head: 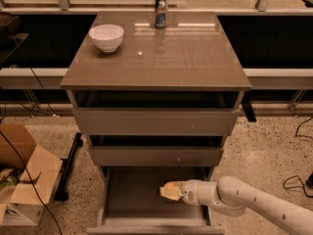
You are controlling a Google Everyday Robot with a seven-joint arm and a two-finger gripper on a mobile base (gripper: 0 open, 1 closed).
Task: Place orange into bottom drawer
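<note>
The bottom drawer (pixel 132 195) is pulled open below two other grey-brown drawers, its flat grey floor showing. My gripper (pixel 168 191) reaches in from the right on a white arm and sits over the right part of the drawer floor. A small patch of orange (pixel 169 184) shows at the top of the pale fingertips (pixel 168 194); the rest of the fruit is hidden by them. The gripper holds it just above the drawer floor.
A white bowl (pixel 106 36) and a drink can (pixel 161 10) stand on the cabinet top (pixel 156 53). An open cardboard box (pixel 22 175) sits on the floor at the left, with cables beside it. A cable lies on the floor at the right (pixel 298 180).
</note>
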